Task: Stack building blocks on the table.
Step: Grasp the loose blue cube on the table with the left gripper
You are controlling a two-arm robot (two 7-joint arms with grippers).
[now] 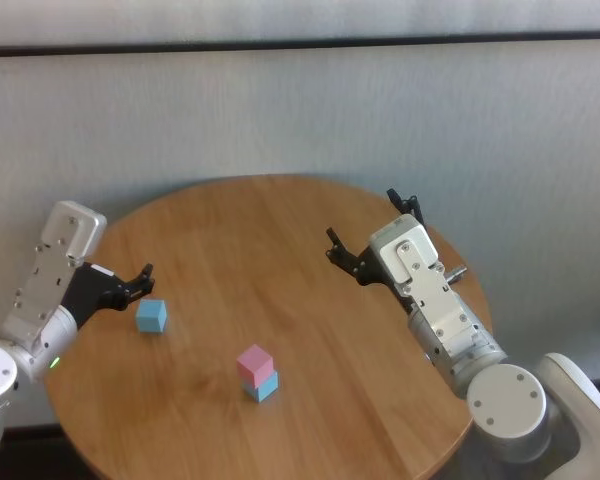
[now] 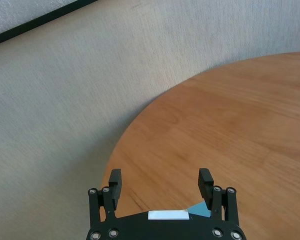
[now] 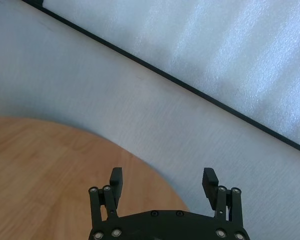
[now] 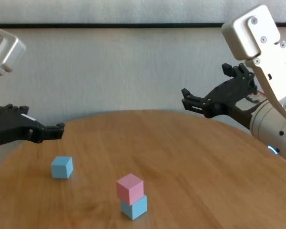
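On the round wooden table (image 1: 280,230) a pink block (image 1: 255,362) sits on top of a light blue block (image 1: 263,386), a little skewed; the chest view shows the same pink block (image 4: 130,187) and blue block (image 4: 134,207). A second light blue block (image 1: 151,316) (image 4: 62,167) stands alone to their left. My left gripper (image 1: 143,280) (image 4: 37,121) hovers open just left of and above it; a corner of that block (image 2: 197,210) peeks past one finger. Over the table's right side my right gripper (image 1: 362,215) (image 4: 205,80) (image 3: 162,179) is raised and open, holding nothing.
The table's curved edge (image 2: 140,125) runs close under the left gripper, and its far rim (image 3: 155,170) lies below the right one. Beyond it is a pale grey textured surface (image 1: 280,110) crossed by a dark strip (image 3: 165,77).
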